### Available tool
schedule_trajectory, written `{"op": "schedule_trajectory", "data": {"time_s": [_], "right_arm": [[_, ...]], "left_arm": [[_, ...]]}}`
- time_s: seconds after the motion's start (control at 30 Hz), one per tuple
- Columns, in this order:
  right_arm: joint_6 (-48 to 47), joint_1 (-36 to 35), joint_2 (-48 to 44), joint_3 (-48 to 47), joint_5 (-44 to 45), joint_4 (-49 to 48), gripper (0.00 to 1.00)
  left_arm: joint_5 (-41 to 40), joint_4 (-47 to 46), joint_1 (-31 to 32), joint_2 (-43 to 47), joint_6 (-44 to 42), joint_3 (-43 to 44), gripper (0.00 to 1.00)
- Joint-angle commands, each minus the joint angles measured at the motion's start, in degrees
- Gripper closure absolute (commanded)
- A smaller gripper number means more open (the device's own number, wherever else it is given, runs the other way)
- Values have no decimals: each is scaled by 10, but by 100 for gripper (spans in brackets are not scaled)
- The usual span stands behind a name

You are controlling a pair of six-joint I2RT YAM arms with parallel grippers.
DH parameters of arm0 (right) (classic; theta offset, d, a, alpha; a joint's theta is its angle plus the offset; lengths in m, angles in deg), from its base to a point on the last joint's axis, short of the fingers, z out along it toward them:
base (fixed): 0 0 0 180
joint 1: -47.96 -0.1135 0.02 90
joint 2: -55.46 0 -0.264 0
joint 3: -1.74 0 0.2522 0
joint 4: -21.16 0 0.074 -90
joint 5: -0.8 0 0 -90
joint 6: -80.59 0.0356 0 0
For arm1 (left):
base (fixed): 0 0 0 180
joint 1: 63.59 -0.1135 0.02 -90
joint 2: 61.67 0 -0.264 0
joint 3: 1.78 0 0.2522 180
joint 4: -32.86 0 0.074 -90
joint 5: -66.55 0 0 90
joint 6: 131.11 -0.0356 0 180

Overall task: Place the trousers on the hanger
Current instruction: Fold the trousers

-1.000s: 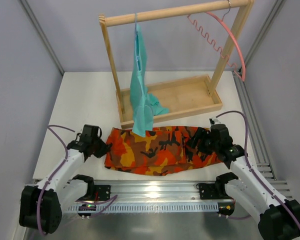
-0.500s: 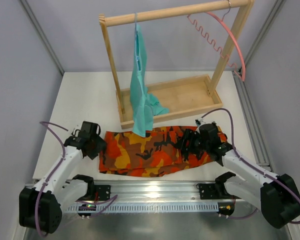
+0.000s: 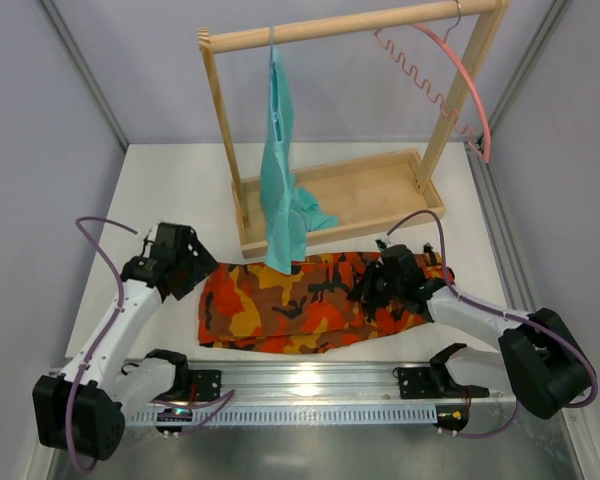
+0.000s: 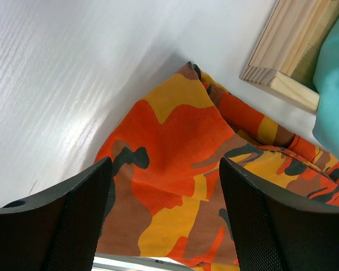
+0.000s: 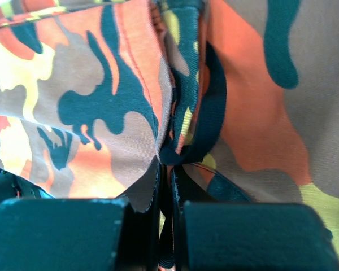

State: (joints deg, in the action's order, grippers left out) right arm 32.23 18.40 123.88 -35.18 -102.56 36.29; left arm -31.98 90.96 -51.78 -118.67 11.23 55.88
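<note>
Trousers (image 3: pixel 290 305) lie folded on the table (image 3: pixel 170 190), just in front of the wooden rack (image 3: pixel 340 28). No part of them is on the hanger (image 3: pixel 465 75), which hangs bare from the rack's rod, well apart. We have the right tool (image 5: pixel 165 195) clamped on a fold of cloth just right of their middle. Our left tool (image 4: pixel 165 169) stands apart above their left end, gripping nothing. Lifting and draping both remain, we judge.
</note>
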Motion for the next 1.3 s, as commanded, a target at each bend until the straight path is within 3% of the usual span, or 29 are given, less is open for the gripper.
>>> {"op": "schedule_trajectory", "data": {"time_s": [0.0,0.2,0.37,0.63,0.93,1.1,1.27], "right_arm": [[-32,-3,-33,-50,32,23,96],[-82,5,-94,-136,83,231,96],[-89,21,-128,-138,111,292,96],[-155,156,-120,-196,111,380,96],[-168,217,-99,-255,157,440,96],[-160,276,-106,-283,157,469,96],[-166,311,-88,-317,165,506,96]], "left_arm": [[-2,-34,-3,7,-14,-8,23],[-27,-38,-4,0,-6,0,23],[-46,-24,-4,-17,-24,18,23],[-46,-8,-5,-15,-50,44,23],[-32,-10,-5,-8,-47,37,23],[66,-57,-6,1,-59,14,22],[205,-195,-6,19,-39,-81,21]]}}
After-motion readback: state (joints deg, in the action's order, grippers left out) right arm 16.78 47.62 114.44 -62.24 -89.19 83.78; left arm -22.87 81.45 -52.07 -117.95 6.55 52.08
